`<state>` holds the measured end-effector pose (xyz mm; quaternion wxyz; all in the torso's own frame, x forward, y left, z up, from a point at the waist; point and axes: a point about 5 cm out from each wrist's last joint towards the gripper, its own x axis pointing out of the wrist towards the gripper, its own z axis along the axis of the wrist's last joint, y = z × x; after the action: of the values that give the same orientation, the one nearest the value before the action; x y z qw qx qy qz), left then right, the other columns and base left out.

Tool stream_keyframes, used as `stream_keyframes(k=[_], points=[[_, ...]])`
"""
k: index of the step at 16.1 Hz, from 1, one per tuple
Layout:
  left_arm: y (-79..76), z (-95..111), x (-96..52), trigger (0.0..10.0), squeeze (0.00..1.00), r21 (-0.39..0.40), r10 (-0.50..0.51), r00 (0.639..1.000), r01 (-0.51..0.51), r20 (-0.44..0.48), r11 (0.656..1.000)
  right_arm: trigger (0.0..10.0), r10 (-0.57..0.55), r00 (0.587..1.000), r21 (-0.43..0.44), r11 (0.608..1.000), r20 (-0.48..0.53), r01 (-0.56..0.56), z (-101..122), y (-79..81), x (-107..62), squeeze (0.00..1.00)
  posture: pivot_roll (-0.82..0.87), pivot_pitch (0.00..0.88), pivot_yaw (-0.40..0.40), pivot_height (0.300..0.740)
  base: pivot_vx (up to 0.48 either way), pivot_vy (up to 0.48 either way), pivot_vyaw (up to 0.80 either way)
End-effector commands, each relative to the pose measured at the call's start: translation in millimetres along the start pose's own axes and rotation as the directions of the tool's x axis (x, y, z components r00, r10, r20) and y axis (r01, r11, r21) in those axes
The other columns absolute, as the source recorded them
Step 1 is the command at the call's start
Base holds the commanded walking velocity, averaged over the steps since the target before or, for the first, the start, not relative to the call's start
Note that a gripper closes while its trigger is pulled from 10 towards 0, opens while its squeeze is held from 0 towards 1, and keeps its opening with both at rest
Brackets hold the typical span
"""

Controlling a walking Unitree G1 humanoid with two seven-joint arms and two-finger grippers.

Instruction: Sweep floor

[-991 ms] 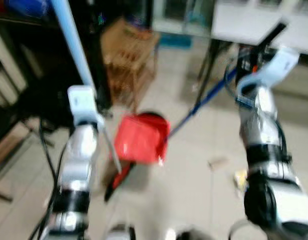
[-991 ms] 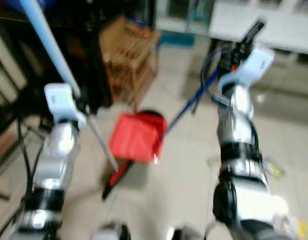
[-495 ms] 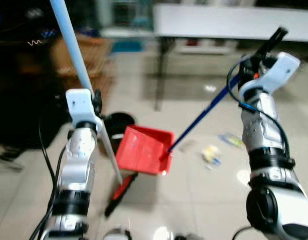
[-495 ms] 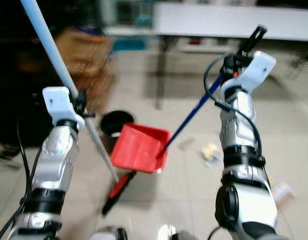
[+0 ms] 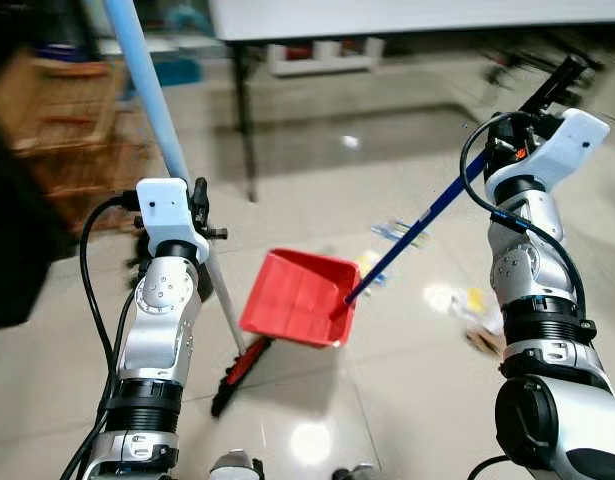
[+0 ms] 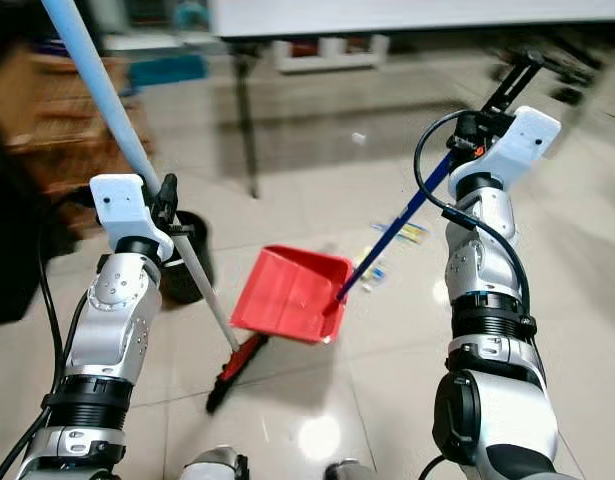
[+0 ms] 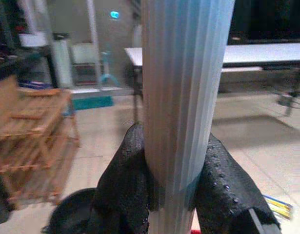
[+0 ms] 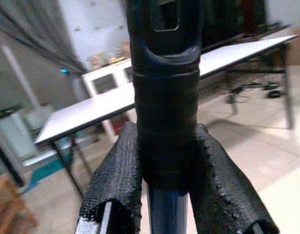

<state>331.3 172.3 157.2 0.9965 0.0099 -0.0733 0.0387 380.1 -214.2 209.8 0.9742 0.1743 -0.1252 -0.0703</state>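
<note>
left claw clamped on the broom pole, both black fingers pressed against the ribbed pale-blue shaft. pole runs up and away to the robot's left, slants down to the red-and-black brush head resting on the tiled floor just left of the dustpan

right claw closed around the black grip at the top of the dustpan handle, fingers on both sides of it. right arm raised high on the right, blue handle slants down and to the left into the red dustpan. pan sits between the two arms, tilted, open side facing up and to the left; can't tell if its edge touches the floor

litter on the floor just past the pan, blue-yellow wrapper bits; more scraps near the right arm, to the right of the pan. print on them too small to read, no readable labels or brands anywhere

black bin on the floor behind the left arm, partly hidden by it. wooden rack far left, blurred. white counter across the back, dark leg down to the floor. floor glossy, light reflections near the robot's feet
</note>
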Motion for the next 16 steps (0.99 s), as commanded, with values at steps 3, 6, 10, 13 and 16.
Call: stream_keyframes(k=[3,6,10,13,16], points=[[-1.2,12.6,2.5,10.0,0.00,-0.006,-0.012,0.999,0.012,0.047,1.000,10.0,0.005,0.999,0.018,1.000,0.039,-0.006,9.6,3.4,0.4,0.00,-0.01,0.095,-0.002,0.740,0.000,0.000,-0.77],[-2.0,12.8,3.7,10.0,0.00,-0.005,-0.017,0.999,0.017,0.043,1.000,10.0,0.000,0.999,0.018,1.000,0.038,-0.001,9.3,2.7,0.2,0.00,-0.01,0.097,0.001,0.740,0.000,0.000,-0.77],[-3.5,12.5,4.4,10.0,0.00,-0.002,-0.025,0.999,0.025,0.038,1.000,10.0,-0.011,0.999,0.022,1.000,0.036,0.010,6.5,0.2,-1.9,0.00,-0.02,0.100,0.006,0.740,0.000,0.000,-0.39],[-4.9,12.8,5.2,10.0,0.00,0.002,-0.040,0.999,0.040,0.034,0.999,10.0,-0.018,1.000,0.024,1.000,0.024,0.017,3.4,-0.6,-3.5,0.00,-0.02,0.102,0.006,0.740,0.000,0.000,0.00],[-5.2,12.1,6.5,10.0,0.00,0.016,-0.038,0.999,0.038,0.025,0.999,10.0,-0.020,1.000,0.052,0.998,0.003,0.020,1.3,-1.5,-3.0,0.00,-0.02,0.101,0.006,0.740,0.091,0.000,-0.43]])
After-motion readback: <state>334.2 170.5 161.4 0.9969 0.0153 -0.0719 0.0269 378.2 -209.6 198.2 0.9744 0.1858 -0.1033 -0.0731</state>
